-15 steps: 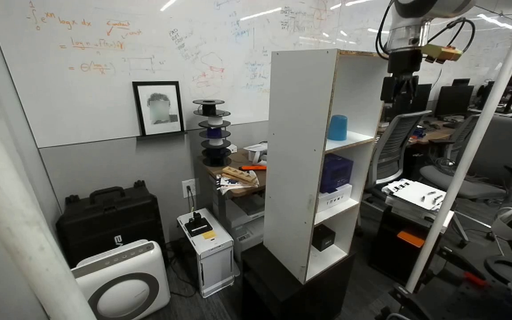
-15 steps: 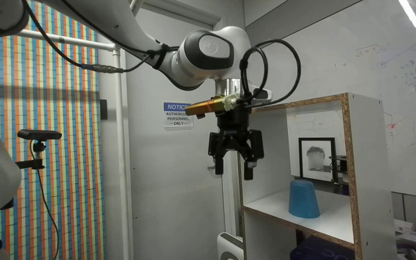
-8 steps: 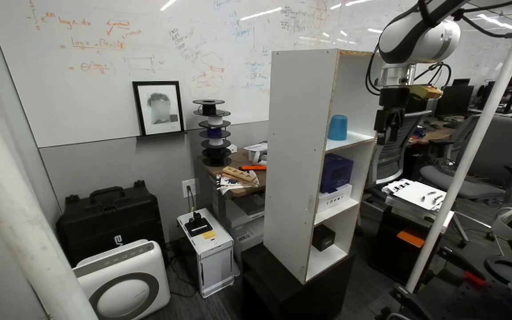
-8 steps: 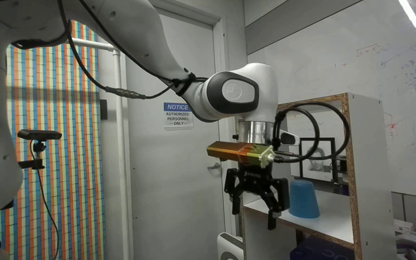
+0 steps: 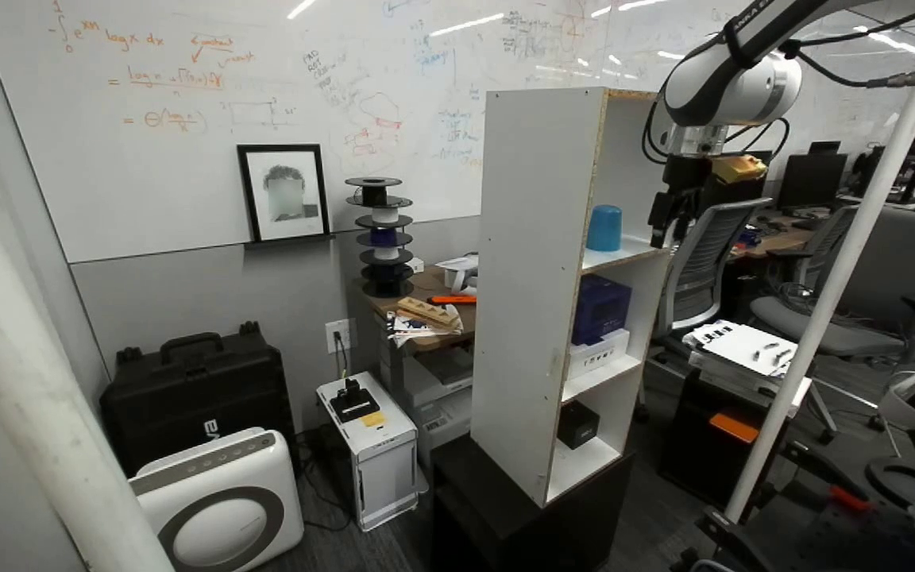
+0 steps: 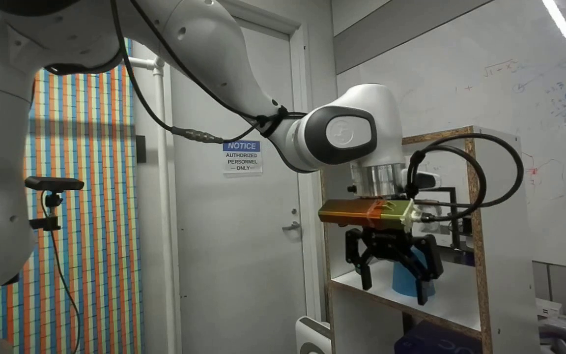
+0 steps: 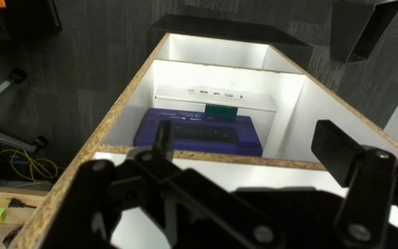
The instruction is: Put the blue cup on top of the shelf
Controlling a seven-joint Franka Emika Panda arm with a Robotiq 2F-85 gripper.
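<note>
Blue cup stays put in the top compartment of the shelf, but your tool is closer to it than half a second ago, and in an exterior view it now hides part of the cup. You've got the jaws spread pretty wide, right by the shelf's open front.

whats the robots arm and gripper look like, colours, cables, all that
The arm is smooth, rounded and white, with a dark-rimmed pale cap. Black cables run along it and loop near its end. Below a silvery collar sit an orange and yellow-green housing and the black, jointed, two-fingered gripper.
</note>
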